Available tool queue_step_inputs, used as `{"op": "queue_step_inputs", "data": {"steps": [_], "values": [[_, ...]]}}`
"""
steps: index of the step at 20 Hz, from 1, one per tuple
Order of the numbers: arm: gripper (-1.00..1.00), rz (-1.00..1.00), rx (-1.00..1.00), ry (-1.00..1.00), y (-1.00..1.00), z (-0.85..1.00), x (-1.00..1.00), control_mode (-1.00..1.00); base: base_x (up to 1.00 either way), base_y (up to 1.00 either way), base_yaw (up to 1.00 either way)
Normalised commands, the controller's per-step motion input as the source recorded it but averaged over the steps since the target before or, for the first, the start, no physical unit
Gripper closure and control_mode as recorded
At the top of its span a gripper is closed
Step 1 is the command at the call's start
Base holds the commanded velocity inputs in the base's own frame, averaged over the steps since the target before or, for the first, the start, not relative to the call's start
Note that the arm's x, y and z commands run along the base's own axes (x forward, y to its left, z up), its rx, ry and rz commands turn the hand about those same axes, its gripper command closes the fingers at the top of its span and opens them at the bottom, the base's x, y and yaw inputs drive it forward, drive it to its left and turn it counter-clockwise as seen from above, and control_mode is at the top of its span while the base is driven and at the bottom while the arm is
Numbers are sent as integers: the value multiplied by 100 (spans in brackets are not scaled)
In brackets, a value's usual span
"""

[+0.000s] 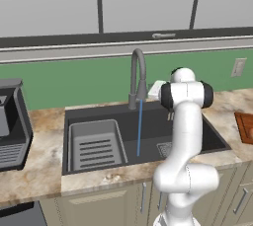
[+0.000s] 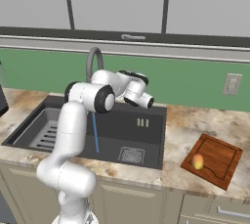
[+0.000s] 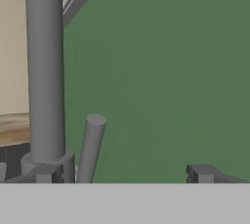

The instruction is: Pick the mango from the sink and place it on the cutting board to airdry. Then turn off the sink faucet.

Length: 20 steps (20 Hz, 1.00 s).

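Note:
The mango [image 2: 197,161], small and orange, lies on the reddish-brown cutting board [image 2: 217,162] on the counter right of the sink [image 2: 146,140]. The grey gooseneck sink faucet [image 1: 138,74] stands behind the dark basin, and a blue stream of water [image 1: 140,129] runs from its head. My gripper [image 3: 122,174] is open, close to the faucet's base and facing the green wall. In the hand view the faucet stem [image 3: 45,71] rises just above the left fingertip, and the small side lever [image 3: 92,147] stands between the two fingertips. From the right base view the hand [image 2: 146,101] is right of the faucet [image 2: 93,61].
A grey ribbed rack tray [image 1: 96,146] fills the sink's left half, and a square drain grate [image 2: 131,155] sits on its floor. A dark coffee machine [image 1: 10,121] stands on the counter at far left. An outlet [image 2: 232,84] is on the green backsplash.

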Motion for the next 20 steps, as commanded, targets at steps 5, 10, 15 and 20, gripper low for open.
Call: {"op": "queue_step_inputs", "data": {"steps": [5,10,15,20], "values": [[-100,5,0,0,21,-5,27,-100,0,0,0],[-100,12,0,0,41,-1,19,-100,0,0,0],[-100,31,0,0,49,0,7,-100,0,0,0],[-100,49,0,1,66,0,0,-100,0,0,0]]}}
